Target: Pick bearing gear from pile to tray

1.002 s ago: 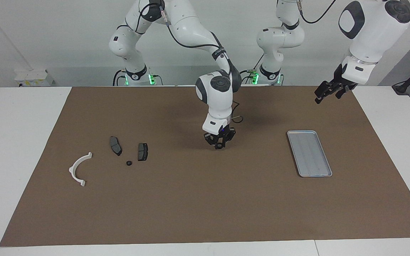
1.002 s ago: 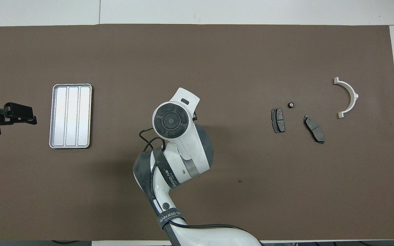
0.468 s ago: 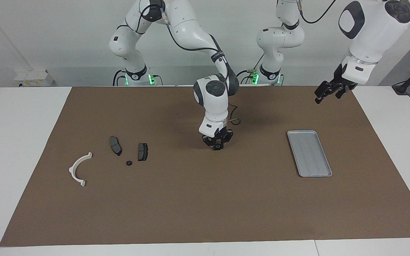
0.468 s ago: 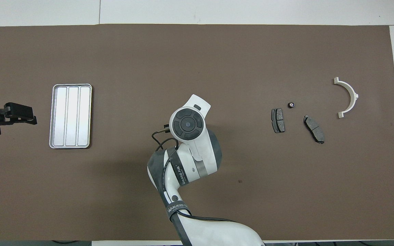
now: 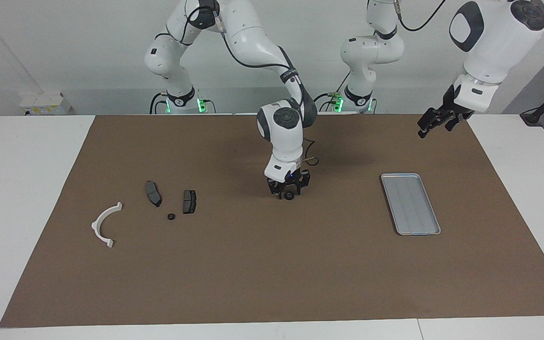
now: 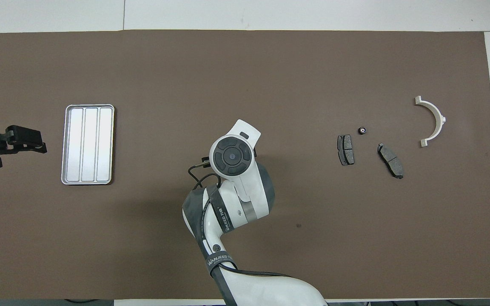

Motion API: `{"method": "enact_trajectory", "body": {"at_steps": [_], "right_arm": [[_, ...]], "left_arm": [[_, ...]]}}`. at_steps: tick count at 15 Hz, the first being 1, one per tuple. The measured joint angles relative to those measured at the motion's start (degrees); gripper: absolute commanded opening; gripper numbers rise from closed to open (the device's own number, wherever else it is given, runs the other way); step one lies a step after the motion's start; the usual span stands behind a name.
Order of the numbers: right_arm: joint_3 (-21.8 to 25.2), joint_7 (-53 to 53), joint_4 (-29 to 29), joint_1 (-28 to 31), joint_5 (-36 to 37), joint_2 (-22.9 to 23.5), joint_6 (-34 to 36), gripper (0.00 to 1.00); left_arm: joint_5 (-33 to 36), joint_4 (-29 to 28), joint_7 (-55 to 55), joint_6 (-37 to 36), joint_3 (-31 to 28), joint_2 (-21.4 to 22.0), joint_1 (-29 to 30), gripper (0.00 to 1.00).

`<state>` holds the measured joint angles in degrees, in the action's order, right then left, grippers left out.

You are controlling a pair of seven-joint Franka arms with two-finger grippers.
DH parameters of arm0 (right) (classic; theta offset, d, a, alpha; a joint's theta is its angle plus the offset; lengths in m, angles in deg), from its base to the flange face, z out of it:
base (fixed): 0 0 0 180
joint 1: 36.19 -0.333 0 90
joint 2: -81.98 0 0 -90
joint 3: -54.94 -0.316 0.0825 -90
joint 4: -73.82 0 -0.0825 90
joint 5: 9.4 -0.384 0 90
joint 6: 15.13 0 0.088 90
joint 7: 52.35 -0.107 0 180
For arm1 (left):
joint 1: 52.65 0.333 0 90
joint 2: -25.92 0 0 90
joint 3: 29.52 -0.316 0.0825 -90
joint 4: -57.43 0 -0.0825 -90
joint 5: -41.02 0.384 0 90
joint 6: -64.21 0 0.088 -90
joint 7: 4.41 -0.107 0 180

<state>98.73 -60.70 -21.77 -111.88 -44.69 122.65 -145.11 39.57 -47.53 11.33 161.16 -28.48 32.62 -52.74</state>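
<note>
Bearing gear (image 5: 290,196) lies mid-frame on the mat between the spread fingers of the right gripper (image 5: 289,192), apparently a handover step, so next the waiting left gripper (image 5: 435,123), spread open at upper right, likely must fetch it to the tray (image 5: 411,203).

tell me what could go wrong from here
1. The small black piece seems to sit on the mat under the open right gripper, well apart from the tray; being round, it may roll.
2. The gripper could nudge it when lifting.
The left gripper waits near the tray.
</note>
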Motion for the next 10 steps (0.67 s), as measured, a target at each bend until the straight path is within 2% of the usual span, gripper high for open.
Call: {"method": "enact_trajectory", "body": {"at_steps": [4, 7, 10], "right_arm": [[3.04, -0.1, 4.59, 1.67, -0.01, -1.78, 8.5, 1.0], [4.07, 0.52, 9.88, 8.9, 1.91, -8.73, 19.3, 1.0], [3.87, 2.1, 16.46, 17.64, 4.98, -15.39, 31.15, 1.0]], "left_arm": [[-0.06, -3.29, 11.0, 5.3, 0.53, -0.28, -6.57, 1.0], [-0.06, -5.38, 18.38, 9.68, 0.78, -2.38, -11.1, 1.0], [-0.07, -5.69, 26.67, 15.23, 0.76, -6.81, -14.88, 1.0]]}}
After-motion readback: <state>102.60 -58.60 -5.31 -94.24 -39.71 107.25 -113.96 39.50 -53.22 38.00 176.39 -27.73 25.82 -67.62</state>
